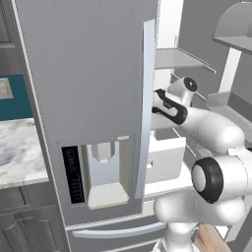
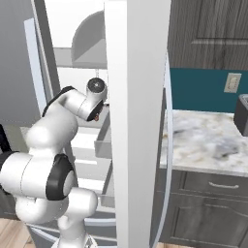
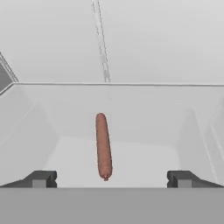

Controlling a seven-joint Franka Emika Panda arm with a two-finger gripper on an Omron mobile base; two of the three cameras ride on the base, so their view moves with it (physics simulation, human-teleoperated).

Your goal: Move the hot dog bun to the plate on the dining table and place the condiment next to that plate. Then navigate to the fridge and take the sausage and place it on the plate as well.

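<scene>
The sausage (image 3: 103, 145), lying lengthwise on a clear shelf inside the fridge (image 1: 88, 98), is being lined up at twelve o'clock of the wide-open, empty tool (image 3: 111, 178), with a forward descent and closing judged next.

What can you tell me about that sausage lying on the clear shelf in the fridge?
The sausage is a slim reddish-brown cylinder with rounded ends and a smooth, slightly mottled skin. It lies flat on a clear shelf in the fridge, lengthwise along the hand view, one end pointing toward the camera. Only the shelf touches it. The open gripper sits short of it, fingertips spread wide to either side, not yet around it.
</scene>
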